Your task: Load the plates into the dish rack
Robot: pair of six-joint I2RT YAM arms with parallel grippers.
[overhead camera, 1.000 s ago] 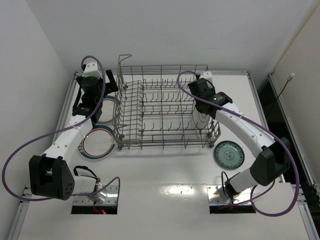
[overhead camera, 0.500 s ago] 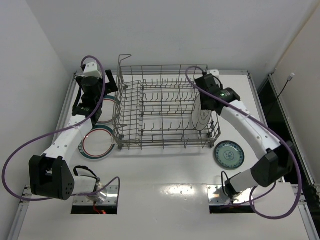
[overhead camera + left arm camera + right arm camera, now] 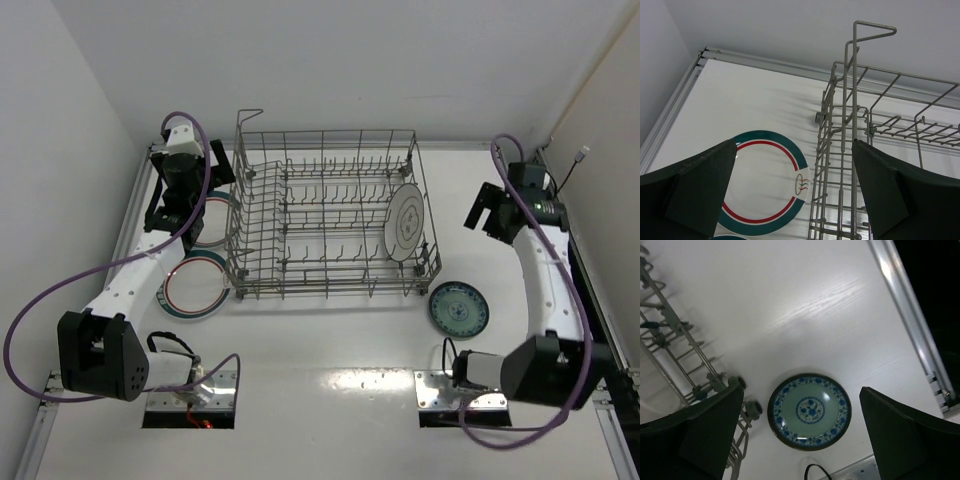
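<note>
Nearest on my right, the teal patterned plate [image 3: 459, 309] lies flat on the bench [image 3: 330, 390], toward its right edge and just off the near right corner of the dish rack [image 3: 320, 292]. Toward the bench's left edge, a ringed plate [image 3: 196, 285] lies flat by the rack's near left corner. A second ringed plate [image 3: 765, 182] lies just beyond it, beside the rack's left wall. My left tool [image 3: 794, 150] hangs over that plate, fingers wide apart and empty. The white plate with the dark motif [image 3: 404, 222] stands on edge among the tines at the rack's right end. My right tool [image 3: 485, 213] hangs near the bench's right edge, apart from the rack, fingers spread, holding nothing.
</note>
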